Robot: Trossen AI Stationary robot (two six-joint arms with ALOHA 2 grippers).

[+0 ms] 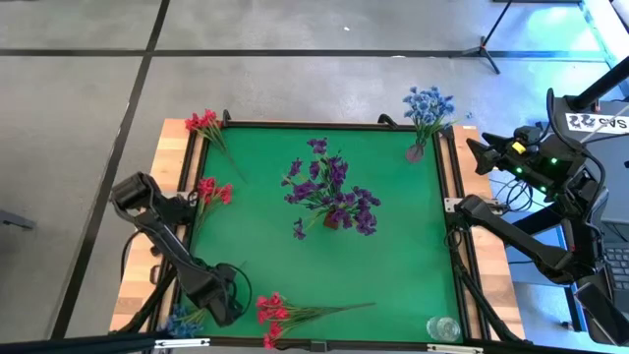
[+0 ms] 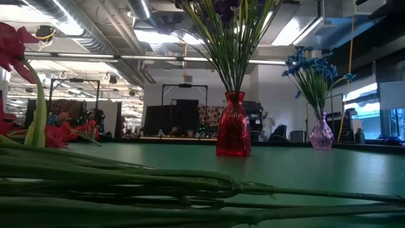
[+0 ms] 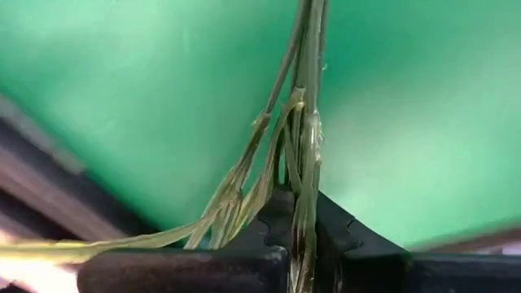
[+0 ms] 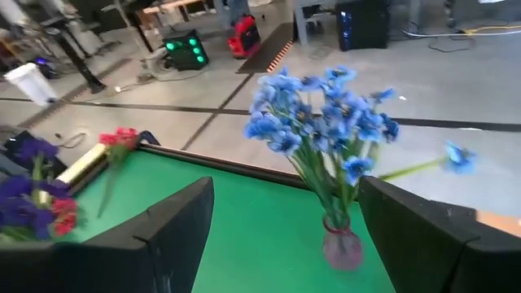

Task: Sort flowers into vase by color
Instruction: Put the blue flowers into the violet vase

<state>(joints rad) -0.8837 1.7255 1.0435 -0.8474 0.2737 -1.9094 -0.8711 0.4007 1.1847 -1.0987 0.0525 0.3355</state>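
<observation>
My left gripper (image 1: 228,300) is at the mat's near-left corner, shut on thin green stems (image 3: 303,122). Blue blossoms (image 1: 182,320) lie just beside it on the wooden rim. A red sprig (image 1: 270,310) lies next to it on the mat. Which blossoms the held stems carry, I cannot tell. Two more red sprigs (image 1: 204,123) (image 1: 211,190) lie at the left edge. Purple flowers (image 1: 329,187) stand in a red vase (image 2: 233,126) at mid-table. Blue flowers (image 4: 326,122) stand in a small pinkish vase (image 4: 340,244) at the far right corner. My right gripper (image 4: 285,236) is open, level and facing them. My left gripper pinches a few green stems (image 3: 305,175) between its two fingers (image 3: 269,220). The stems run forward out of the fingers over the green mat. On the camera's side of the fingers they fan into side branches (image 3: 236,195). Whether they rest on the mat does not show.
A clear glass vase (image 1: 442,327) stands at the near right corner. Long stems (image 2: 190,190) lie along the near edge, close to the low camera. The mat has a dark frame and a wooden rim (image 1: 172,157). Green mat (image 1: 393,265) lies bare between the red vase and the long stems.
</observation>
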